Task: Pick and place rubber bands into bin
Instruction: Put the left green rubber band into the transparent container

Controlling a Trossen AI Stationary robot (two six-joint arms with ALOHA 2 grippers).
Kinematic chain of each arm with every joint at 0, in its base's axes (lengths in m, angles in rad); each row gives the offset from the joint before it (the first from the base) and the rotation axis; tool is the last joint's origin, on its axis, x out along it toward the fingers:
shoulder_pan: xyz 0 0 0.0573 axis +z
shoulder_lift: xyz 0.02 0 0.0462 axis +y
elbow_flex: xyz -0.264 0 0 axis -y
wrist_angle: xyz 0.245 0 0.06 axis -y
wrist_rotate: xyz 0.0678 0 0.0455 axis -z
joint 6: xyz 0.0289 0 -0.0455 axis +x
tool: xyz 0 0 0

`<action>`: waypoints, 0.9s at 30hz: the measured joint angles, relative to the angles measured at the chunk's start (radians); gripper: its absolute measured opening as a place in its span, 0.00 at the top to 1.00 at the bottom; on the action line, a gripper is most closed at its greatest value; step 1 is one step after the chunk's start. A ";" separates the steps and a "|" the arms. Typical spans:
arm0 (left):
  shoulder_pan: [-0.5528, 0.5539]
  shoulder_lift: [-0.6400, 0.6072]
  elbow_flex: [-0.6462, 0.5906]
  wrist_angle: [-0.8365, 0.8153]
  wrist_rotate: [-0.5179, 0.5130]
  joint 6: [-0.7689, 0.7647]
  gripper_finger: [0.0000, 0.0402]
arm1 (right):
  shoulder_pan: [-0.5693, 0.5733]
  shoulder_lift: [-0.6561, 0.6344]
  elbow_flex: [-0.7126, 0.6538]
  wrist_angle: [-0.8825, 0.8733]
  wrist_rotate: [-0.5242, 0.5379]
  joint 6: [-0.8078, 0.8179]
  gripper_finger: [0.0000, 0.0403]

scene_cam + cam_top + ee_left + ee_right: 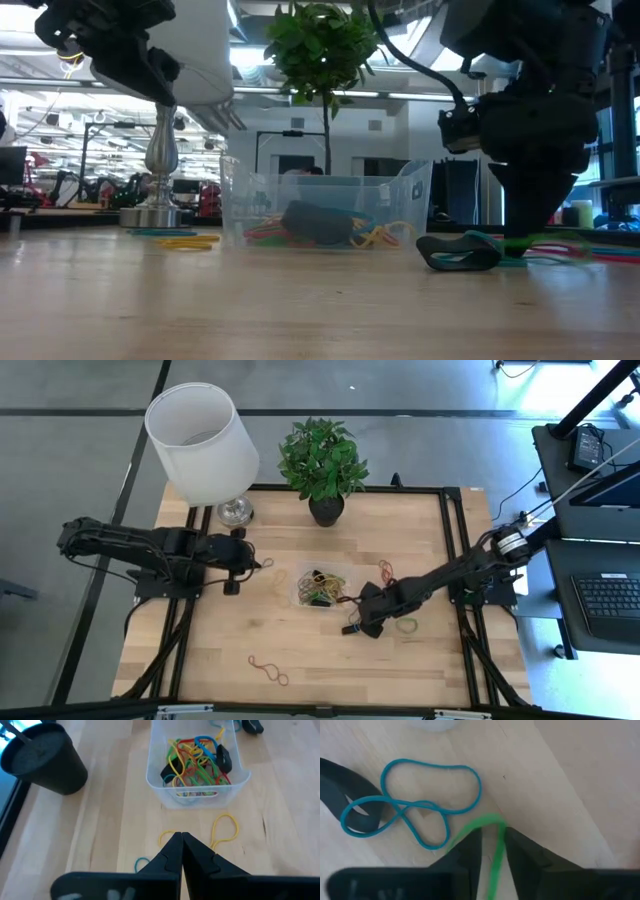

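The bin (322, 588) sits near the middle of the table (300, 655), a clear tub already holding a tangle of rubber bands (196, 761) in green, yellow, red and blue, with a couple of black ones among them. More bands lie loose on the wood: a yellow loop (224, 829) just beside the bin on the left arm's side, a red one (268, 669) well apart toward the near edge, another red one (386, 571) beside the bin on the right arm's side, and a pale green ring (406, 625) by the right arm.

The right hand (493, 851) is low over the table just beside the bin. A green band (496, 845) runs up through the narrow gap between its fingers (470, 852), which stand slightly parted; whether they pinch it cannot be told. A teal band (415, 802) lies twisted on the wood just ahead, overlapping a black band (350, 795).

The left hand (181, 840) hovers on the other side of the bin, fingers clenched together on nothing, near the yellow loop.

A white lamp (203, 440) and a potted plant (322, 460) stand at the far edge.
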State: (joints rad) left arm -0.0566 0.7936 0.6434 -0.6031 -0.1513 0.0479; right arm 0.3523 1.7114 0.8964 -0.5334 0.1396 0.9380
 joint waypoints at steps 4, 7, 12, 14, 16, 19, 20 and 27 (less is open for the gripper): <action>0.000 0.000 0.000 0.002 0.002 0.000 0.99 | 0.000 0.021 0.004 0.000 0.006 -0.002 0.72; 0.000 0.000 0.000 0.001 0.017 0.000 0.99 | 0.000 0.026 0.003 -0.002 0.007 -0.007 0.76; 0.000 0.000 0.000 0.001 0.019 0.000 0.99 | -0.001 0.021 0.001 -0.007 0.009 0.000 0.97; 0.000 0.000 0.000 0.001 0.019 0.000 0.99 | -0.001 0.012 0.012 -0.026 0.004 0.001 0.97; 0.000 0.000 0.000 0.001 0.019 0.001 0.99 | -0.001 0.003 0.039 -0.089 -0.012 0.001 0.98; 0.000 0.000 0.000 0.001 0.019 0.001 0.99 | 0.000 -0.037 0.108 -0.230 -0.013 -0.004 0.99; 0.000 0.000 0.000 0.001 0.019 0.002 0.99 | 0.000 -0.047 0.133 -0.266 -0.010 -0.004 0.99; 0.000 0.000 0.000 0.001 0.019 0.018 0.99 | -0.008 -0.077 0.333 -0.457 0.122 -0.079 1.00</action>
State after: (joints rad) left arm -0.0566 0.7937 0.6434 -0.6018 -0.1322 0.0662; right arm 0.3439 1.6344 1.2293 -0.9901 0.2618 0.8588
